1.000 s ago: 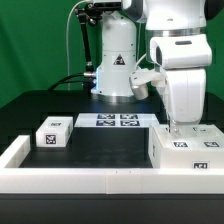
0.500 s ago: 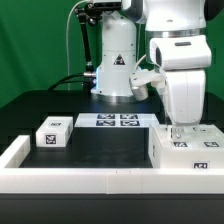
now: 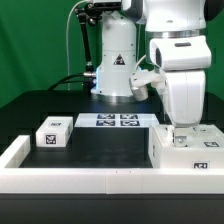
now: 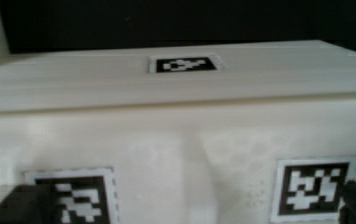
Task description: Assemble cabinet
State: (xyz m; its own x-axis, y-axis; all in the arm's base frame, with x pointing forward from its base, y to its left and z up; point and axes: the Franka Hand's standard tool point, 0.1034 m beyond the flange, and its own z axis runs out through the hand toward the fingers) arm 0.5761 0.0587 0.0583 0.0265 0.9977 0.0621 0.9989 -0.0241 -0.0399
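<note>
Black tabletop [image 3: 100, 148], edged by a low white rail [image 3: 90, 183]; the cabinet [image 3: 186, 152] sits at the exterior view's right, the robot's claw [image 3: 177, 129] poised at its top, fingers [image 4: 4, 208] spread apart, gripping nothing.

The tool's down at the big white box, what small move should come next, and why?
Probably lift the tool away from the cabinet: it sits at the cabinet's top edge, and the cabinet fills the wrist view. It has just opened and grips nothing.
</note>
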